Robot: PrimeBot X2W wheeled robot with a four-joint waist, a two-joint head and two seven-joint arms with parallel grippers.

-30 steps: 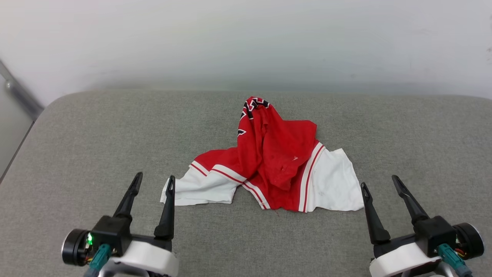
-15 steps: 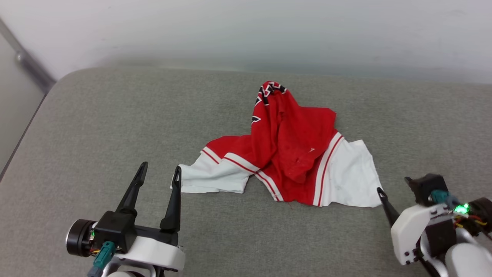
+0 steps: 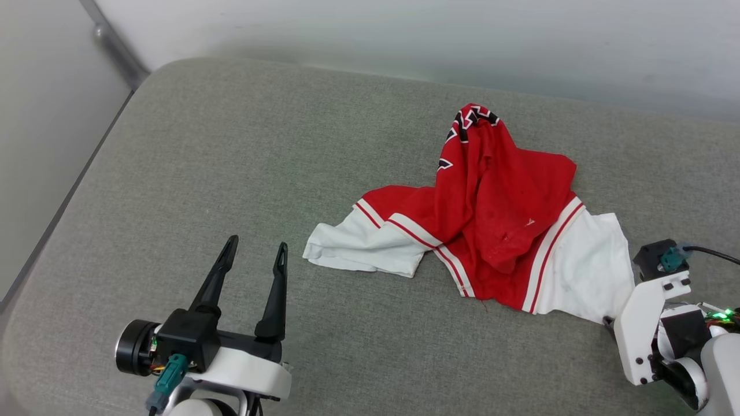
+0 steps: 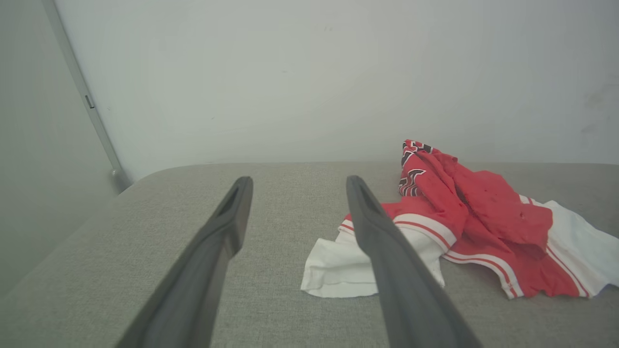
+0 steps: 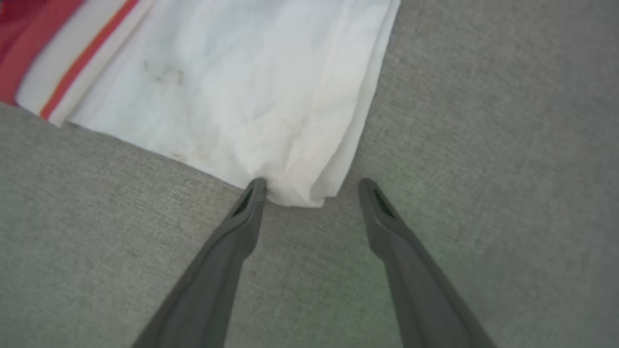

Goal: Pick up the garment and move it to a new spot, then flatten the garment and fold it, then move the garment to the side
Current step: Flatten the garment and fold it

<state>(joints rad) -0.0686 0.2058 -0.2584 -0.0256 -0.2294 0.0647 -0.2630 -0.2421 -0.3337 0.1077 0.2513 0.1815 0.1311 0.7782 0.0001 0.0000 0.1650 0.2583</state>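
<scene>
A: Where is the crumpled red-and-white jersey shirt (image 3: 491, 214) lying?
B: On the grey fabric cushion (image 3: 231, 144); the right gripper (image 5: 313, 183) is standing agape, bracketing one white sleeve's corner.
A: The left gripper (image 3: 258, 242)?
B: Gaping too, hovering empty near the other sleeve.

Looked along the left gripper (image 4: 297, 180): two dark fingers spread wide, empty between, tips level above the grey bench (image 4: 290, 290). Found the garment (image 4: 464, 212) crumpled toward the bench's right side, partly hidden behind the finger on the view's right. Lay in a heap, red body bunched and raised toward the far edge, black white-outlined lettering at its peak. Spread one white sleeve (image 4: 338, 270) with red-and-white striped trim nearest that finger, and a second white sleeve (image 4: 580, 251) farther right. Could tell that finger and cloth were not touching. Met a pale wall (image 4: 309, 77) along the far edge, with a grey metal strip (image 4: 82, 92) slanting down to the rounded far-left corner.
</scene>
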